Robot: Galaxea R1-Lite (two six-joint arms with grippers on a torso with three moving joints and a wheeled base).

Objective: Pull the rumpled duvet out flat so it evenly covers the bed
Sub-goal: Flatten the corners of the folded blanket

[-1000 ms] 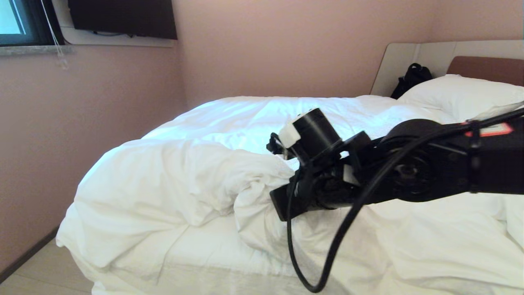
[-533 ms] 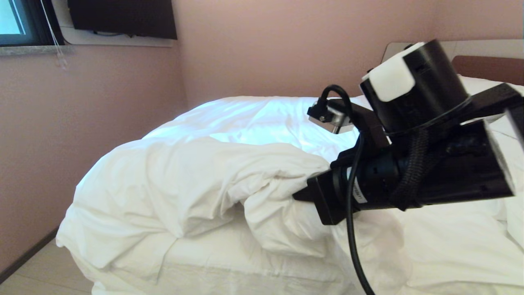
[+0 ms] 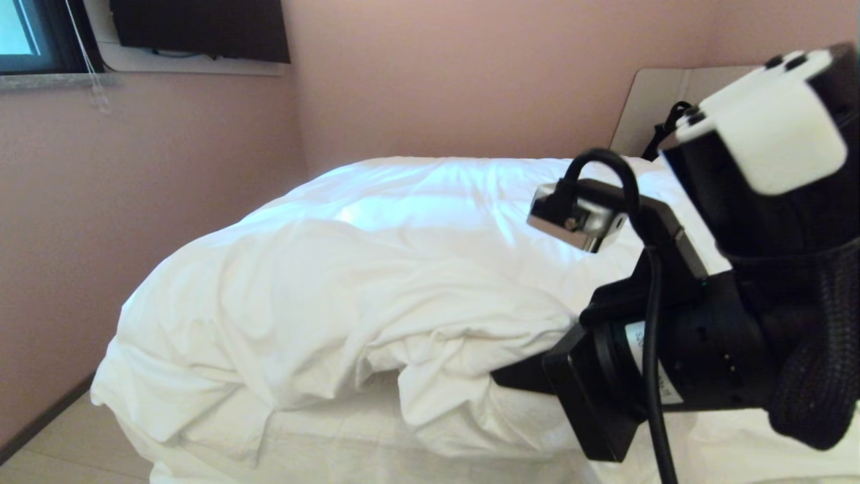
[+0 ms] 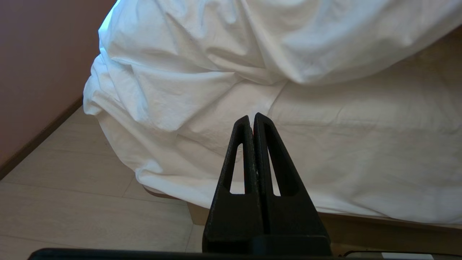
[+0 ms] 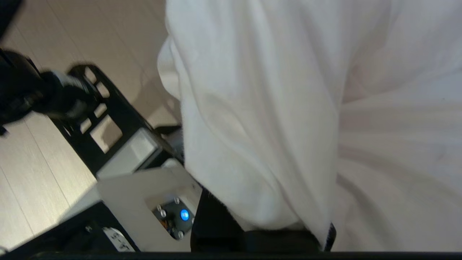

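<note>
R gripper clamped on puffy white cotton duvet fold, which hides its fingers; L gripper closed, empty, near bed edge.

Plain white duvet, pink wall, black hand.

Right arm fills frame right, its gripper clamped on white fabric. Left gripper closed, empty, centre-bottom.

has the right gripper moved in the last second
Yes. The right gripper has swung rightward and nearer the camera, dragging the duvet fold along.
</note>
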